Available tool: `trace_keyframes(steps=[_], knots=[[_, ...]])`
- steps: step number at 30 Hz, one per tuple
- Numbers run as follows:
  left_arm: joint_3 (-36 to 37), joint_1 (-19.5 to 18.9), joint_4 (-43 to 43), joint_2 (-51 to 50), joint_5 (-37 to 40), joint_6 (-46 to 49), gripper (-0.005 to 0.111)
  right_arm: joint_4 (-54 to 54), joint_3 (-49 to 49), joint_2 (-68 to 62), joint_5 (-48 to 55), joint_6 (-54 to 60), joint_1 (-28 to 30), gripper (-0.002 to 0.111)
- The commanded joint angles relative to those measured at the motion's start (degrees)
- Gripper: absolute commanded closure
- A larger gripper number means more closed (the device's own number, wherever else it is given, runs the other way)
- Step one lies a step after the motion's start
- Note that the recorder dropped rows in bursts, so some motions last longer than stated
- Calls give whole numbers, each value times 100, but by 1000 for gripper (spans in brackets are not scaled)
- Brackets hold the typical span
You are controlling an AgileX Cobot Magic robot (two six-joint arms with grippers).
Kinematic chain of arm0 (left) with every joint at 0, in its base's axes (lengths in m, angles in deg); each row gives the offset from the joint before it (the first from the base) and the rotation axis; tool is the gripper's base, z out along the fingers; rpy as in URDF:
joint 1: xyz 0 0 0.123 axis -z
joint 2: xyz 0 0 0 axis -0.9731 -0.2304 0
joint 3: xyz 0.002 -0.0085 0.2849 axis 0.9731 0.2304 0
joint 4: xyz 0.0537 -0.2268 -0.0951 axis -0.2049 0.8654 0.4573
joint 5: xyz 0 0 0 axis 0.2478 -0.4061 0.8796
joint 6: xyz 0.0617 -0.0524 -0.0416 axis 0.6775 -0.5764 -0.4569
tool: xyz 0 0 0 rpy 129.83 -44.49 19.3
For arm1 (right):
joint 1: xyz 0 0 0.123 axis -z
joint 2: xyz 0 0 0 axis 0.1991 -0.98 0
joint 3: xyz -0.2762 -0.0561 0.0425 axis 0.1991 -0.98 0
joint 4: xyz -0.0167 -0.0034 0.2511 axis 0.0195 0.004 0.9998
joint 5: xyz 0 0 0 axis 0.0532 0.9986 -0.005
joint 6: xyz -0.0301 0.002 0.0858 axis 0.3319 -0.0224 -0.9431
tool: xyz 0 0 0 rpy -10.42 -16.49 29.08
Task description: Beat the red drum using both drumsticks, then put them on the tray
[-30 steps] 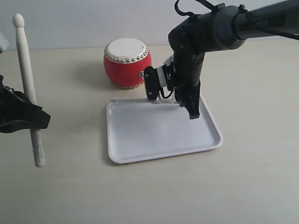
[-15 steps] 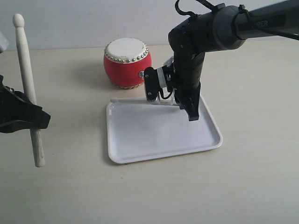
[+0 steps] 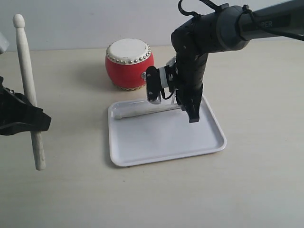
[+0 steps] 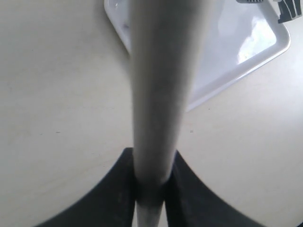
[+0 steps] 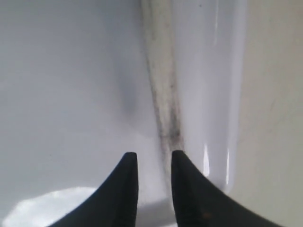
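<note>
The frame edge crops the left gripper (image 3: 34, 118) clamping the near-upright drumstick (image 3: 24, 61)

The drum (image 3: 127, 72) is glossy red with a cream top, the tray (image 3: 161, 140) white, the drumsticks (image 3: 27, 80) pale.

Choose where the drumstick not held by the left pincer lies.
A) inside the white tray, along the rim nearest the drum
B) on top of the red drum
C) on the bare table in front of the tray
A: the exterior view shows that drumstick lying flat in the tray beside the rim nearest the red drum; the left pincer holds the other stick upright.
</note>
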Motion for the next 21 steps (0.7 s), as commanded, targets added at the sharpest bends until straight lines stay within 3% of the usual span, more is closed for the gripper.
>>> trace_keyframes(steps=[1, 5, 10, 13, 21], knots=[[23, -11, 59, 57, 6, 22, 107, 23, -22, 248, -10, -1274, 28, 82], [23, -11, 233, 57, 6, 22, 107, 785, -22, 732, 819, -2073, 28, 82], [23, -11, 525, 14, 6, -51, 107, 4675, -22, 1081, 1967, -1351, 28, 82], [23, -11, 558, -118, -77, -329, 107, 6190, -22, 1057, 2288, -497, 17, 82], [23, -11, 1061, -505, -532, -693, 107, 8023, -228, 1019, 2288, 119, 17, 82]])
